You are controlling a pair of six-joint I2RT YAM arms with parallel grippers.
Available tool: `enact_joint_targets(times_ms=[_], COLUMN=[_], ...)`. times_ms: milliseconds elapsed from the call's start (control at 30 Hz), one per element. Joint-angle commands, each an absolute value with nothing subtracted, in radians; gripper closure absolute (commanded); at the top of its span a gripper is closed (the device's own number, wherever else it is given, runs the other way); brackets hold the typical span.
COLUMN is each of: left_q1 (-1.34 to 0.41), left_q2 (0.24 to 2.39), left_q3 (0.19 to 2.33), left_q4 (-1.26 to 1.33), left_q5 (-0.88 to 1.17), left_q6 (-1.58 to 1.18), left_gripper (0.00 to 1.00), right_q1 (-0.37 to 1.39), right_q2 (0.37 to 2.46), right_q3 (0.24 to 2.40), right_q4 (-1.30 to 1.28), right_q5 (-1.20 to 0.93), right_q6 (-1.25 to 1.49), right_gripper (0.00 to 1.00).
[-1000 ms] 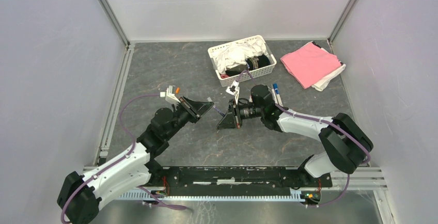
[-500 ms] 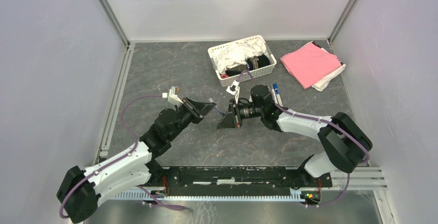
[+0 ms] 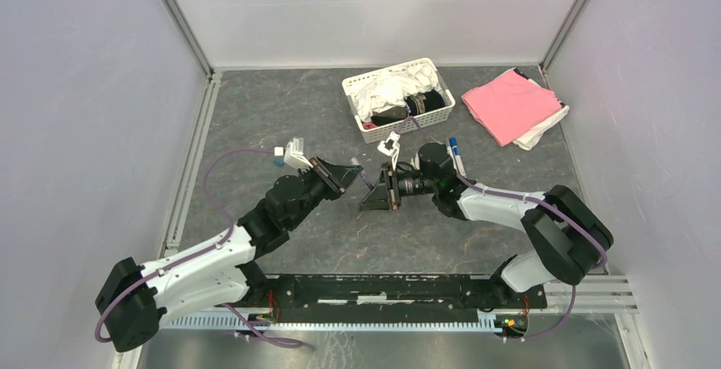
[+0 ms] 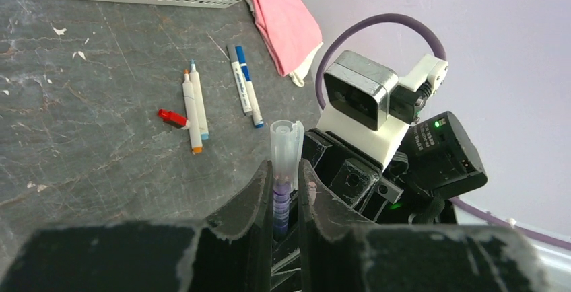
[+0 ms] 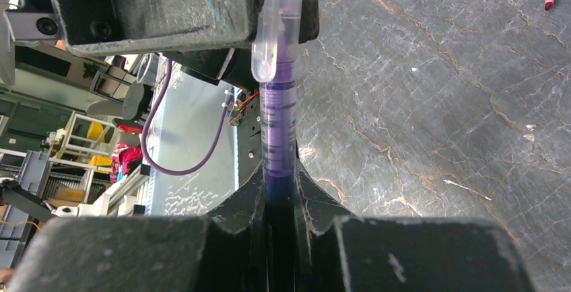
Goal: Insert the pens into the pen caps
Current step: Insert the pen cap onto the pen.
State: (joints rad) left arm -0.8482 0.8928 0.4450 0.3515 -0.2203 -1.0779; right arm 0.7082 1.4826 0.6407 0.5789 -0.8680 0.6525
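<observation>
Purple pen (image 5: 278, 127) in right jaws, clear cap (image 4: 285, 147) in left jaws

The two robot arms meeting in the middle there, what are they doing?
They are capping a pen between them. The left gripper pinches a translucent plastic pen cap, and the right gripper holds a slim purple pen whose end is already inside that cap; whether it is fully seated is unclear. Four other mostly white pens and a small red cap lie waiting on the grey stone-patterned table.
</observation>
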Motion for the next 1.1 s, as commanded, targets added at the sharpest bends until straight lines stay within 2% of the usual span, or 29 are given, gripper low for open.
enact_joint_targets(times_ms=[0,267,833,933,1067], left_q1=[-0.921,-0.943,-0.949,-0.952,-0.955], left_q2=[0.916,0.900,0.899,0.890,0.871], left_q3=[0.523,0.562,0.588,0.577,0.565], left_q4=[0.317,0.199,0.196,0.200,0.207], left_q5=[-0.222,-0.286,-0.256,-0.259,-0.270], left_q6=[-0.980,-0.911,-0.891,-0.891,-0.890], left_gripper=[0.98,0.98,0.96,0.91,0.75], right_q1=[0.705,0.699,0.706,0.707,0.707], right_q2=[1.479,1.444,1.443,1.443,1.440], right_q3=[0.632,0.622,0.640,0.638,0.634], right_q4=[0.692,0.714,0.679,0.682,0.688], right_q5=[-0.850,-0.841,-0.848,-0.846,-0.847], right_q6=[0.687,0.614,0.480,0.478,0.480], right_gripper=[1.00,1.00,1.00,1.00,1.00])
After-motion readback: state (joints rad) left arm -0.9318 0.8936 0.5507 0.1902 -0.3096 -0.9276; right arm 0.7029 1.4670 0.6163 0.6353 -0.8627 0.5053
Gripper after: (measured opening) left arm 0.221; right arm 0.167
